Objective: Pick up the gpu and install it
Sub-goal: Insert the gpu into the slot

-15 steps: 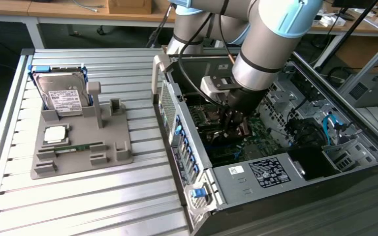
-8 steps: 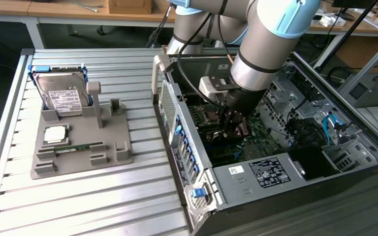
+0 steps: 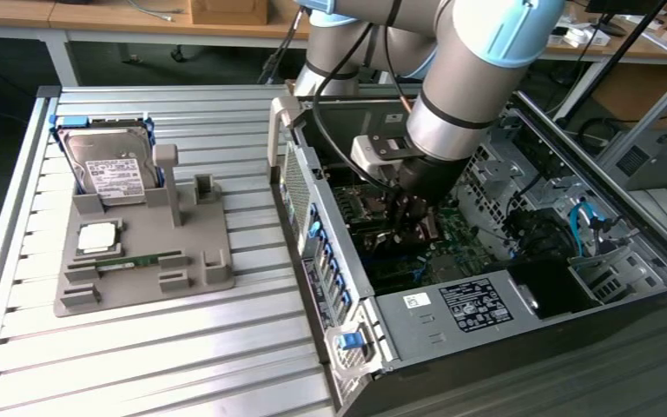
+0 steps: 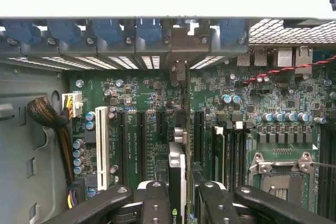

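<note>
The gpu [image 4: 177, 153] shows edge-on in the wrist view as a thin dark card running away from me over the green motherboard [image 4: 136, 98]. Its pale metal end bracket [image 4: 178, 72] reaches the case's rear slot openings under the blue clips [image 4: 149, 29]. My gripper [image 4: 178, 198] is shut on the card, one black finger [image 4: 157, 200] on each side. The card stands upright between two black expansion slots [image 4: 198, 135]; whether it sits in one I cannot tell. In the exterior view my gripper [image 3: 412, 213] is lowered deep inside the open computer case [image 3: 310, 200].
On the ribbed table, at the exterior view's left, a grey holder [image 3: 201, 269] carries a silver hard drive [image 3: 108, 165], a processor [image 3: 96, 236] and a green memory stick [image 3: 136, 261]. A white slot [image 4: 102, 148], a cable bundle [image 4: 47, 114] and the processor socket [image 4: 283, 182] flank the card.
</note>
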`<state>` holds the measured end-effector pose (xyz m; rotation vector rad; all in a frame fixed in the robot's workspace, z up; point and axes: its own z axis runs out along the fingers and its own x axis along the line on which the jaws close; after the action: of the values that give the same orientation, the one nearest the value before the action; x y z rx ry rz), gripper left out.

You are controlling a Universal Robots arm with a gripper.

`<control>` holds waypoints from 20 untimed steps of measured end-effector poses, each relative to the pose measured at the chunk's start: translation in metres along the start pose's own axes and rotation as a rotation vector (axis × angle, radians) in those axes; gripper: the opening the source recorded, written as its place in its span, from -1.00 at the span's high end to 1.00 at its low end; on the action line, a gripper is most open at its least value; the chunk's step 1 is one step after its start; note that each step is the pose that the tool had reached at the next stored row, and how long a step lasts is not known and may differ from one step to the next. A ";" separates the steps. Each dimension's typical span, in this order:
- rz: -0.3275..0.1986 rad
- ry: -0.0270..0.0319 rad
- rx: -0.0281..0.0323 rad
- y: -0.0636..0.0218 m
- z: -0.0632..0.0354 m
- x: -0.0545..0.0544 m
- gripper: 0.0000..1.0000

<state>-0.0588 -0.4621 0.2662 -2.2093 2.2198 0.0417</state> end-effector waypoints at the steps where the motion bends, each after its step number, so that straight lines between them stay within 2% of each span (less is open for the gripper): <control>1: 0.000 0.0004 0.0003 0.0001 0.0000 0.000 0.47; 12: 0.000 0.0032 0.0038 0.0010 -0.0019 0.000 0.47; 16: 0.000 0.0130 0.0036 0.0011 -0.0020 0.000 0.47; 20: 0.000 0.0137 0.0036 0.0011 -0.0014 -0.002 0.47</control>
<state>-0.0598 -0.4605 0.2677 -2.2145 2.2249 0.0226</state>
